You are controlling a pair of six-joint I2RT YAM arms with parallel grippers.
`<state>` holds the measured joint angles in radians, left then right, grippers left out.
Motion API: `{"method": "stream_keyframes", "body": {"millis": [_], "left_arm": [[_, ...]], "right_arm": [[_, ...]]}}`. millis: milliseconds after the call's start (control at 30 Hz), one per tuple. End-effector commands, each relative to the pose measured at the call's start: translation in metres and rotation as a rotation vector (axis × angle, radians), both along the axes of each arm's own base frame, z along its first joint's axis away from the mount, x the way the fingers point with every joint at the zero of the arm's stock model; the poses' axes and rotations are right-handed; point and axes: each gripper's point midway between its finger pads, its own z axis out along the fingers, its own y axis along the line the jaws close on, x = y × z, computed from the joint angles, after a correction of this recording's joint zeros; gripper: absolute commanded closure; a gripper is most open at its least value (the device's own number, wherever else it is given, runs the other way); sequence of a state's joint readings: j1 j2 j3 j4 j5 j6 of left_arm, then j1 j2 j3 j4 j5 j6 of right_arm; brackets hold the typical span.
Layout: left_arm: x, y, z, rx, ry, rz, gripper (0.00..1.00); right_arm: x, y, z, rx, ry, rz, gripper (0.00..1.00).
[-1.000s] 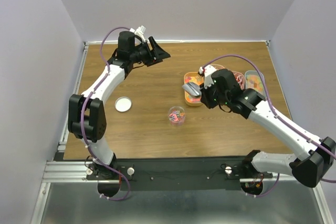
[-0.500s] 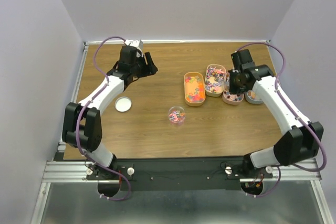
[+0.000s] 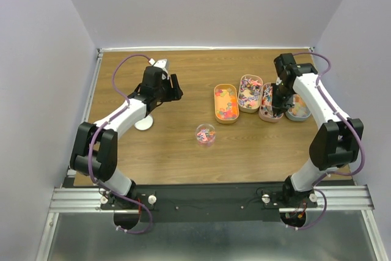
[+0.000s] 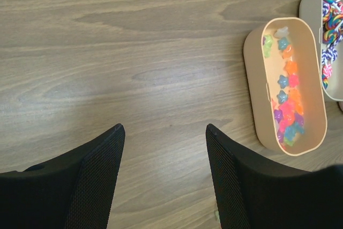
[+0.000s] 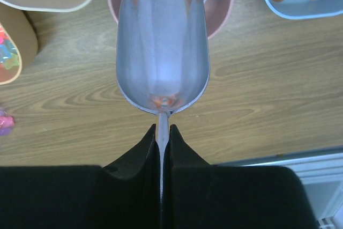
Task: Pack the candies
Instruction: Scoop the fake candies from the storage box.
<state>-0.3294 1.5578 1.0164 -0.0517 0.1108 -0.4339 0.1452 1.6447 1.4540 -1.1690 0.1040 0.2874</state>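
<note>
The candies (image 3: pixel 205 134), tiny multicoloured sweets, lie in a small clear cup at the table's middle; a few show at the left edge of the right wrist view (image 5: pixel 2 122). My right gripper (image 3: pixel 278 99) (image 5: pixel 162 130) is shut on the thin handle of a metal scoop (image 5: pixel 162 52). The scoop's bowl looks empty and hovers at the near end of the pink tray (image 5: pixel 222 9) (image 3: pixel 267 112). My left gripper (image 3: pixel 173 86) (image 4: pixel 163 128) is open and empty over bare wood, left of the tan tray (image 4: pixel 256 73) (image 3: pixel 225 117) of star sweets.
A cream tray (image 3: pixel 250 108) (image 5: pixel 53 1) and a blue tray (image 3: pixel 298 116) (image 5: pixel 305 12) flank the pink one. A white lid (image 3: pixel 144 124) lies partly under my left arm. Walls enclose the table on three sides.
My right arm has swung the scoop from over the tan tray to the right, to the pink tray. My left arm has come down and forward, over the white lid.
</note>
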Motion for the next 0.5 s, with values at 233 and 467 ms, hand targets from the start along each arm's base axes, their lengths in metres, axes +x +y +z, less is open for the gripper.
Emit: {"method": "stream_keyframes", "body": {"millis": [233,467], "left_arm": [[0.007,-0.004,0.022,-0.004,-0.085,-0.009,0.30],[0.008,-0.005,0.019,-0.004,-0.075,-0.009,0.30]], "right_arm": [[-0.014,-0.006,-0.019,0.011,0.113,-0.036,0.99],[-0.015,-0.009,-0.038,-0.005,0.103,-0.054,0.99]]}}
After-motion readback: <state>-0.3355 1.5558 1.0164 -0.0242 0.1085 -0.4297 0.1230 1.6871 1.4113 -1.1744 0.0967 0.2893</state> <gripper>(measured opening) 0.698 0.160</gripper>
